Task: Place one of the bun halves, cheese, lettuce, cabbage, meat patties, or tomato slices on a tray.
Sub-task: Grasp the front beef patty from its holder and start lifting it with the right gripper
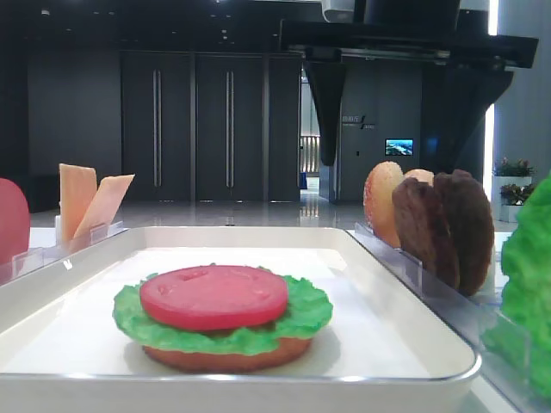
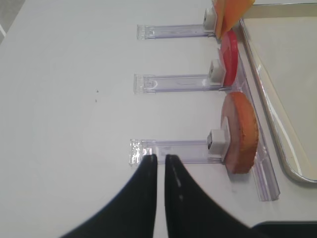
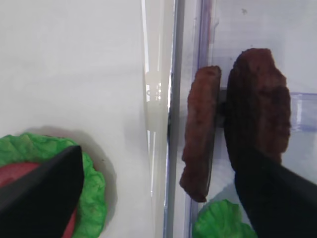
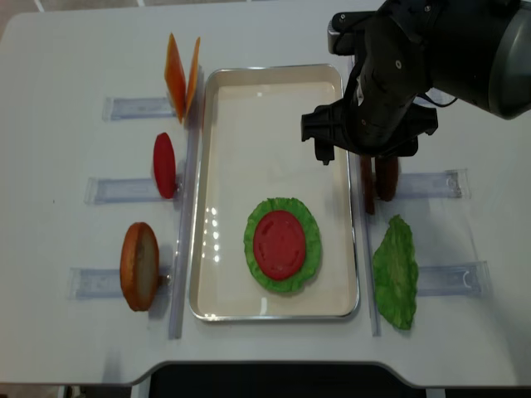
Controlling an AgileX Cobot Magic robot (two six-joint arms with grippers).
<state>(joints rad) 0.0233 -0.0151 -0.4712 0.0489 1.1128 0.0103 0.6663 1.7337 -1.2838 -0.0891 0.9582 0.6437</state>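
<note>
My right gripper (image 3: 158,198) spread wide over two upright meat patties (image 3: 257,104) at frame right, left gripper (image 2: 161,159) nearly closed on nothing, tomato slice (image 4: 280,243) on lettuce (image 4: 309,249) in tray (image 4: 274,91).

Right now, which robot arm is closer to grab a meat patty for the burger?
The right one, probably. Its open right gripper hangs right over the meat patties beside the tray. The left gripper is shut, over by the bun half.

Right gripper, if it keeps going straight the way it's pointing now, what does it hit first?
Probably the meat patties. The right gripper is open, pointing down, and the nearer upright patty sits between its fingers beside the tray; depth is hard to judge.
</note>
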